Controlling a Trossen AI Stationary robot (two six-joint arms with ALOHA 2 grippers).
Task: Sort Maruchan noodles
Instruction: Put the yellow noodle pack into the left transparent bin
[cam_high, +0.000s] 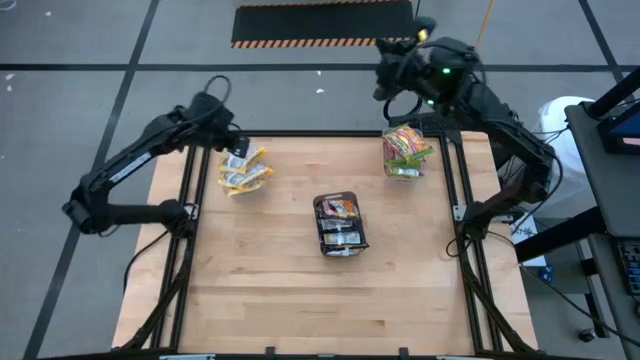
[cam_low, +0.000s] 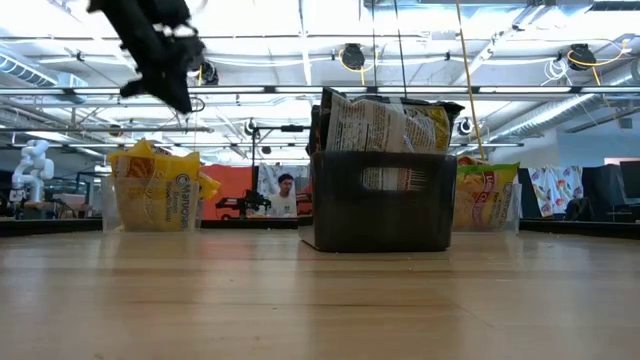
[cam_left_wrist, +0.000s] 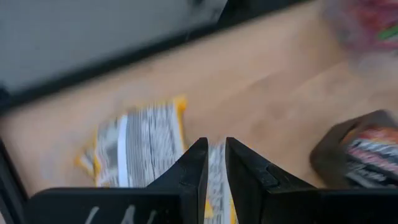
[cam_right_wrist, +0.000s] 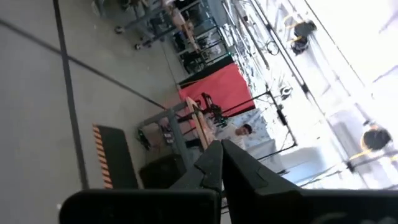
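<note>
Dark fingers pressed nearly together, empty: the left gripper hangs over the yellow packets at upper left of the high view. Best lift straight clear, no snagging. Brown packets fill the centre tray; the right gripper, pinched closed, waits beyond the green-edged packets at upper right.

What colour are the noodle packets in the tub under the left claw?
Yellow packets, with white-and-black printed backs; the low view shows the colour best.
</note>
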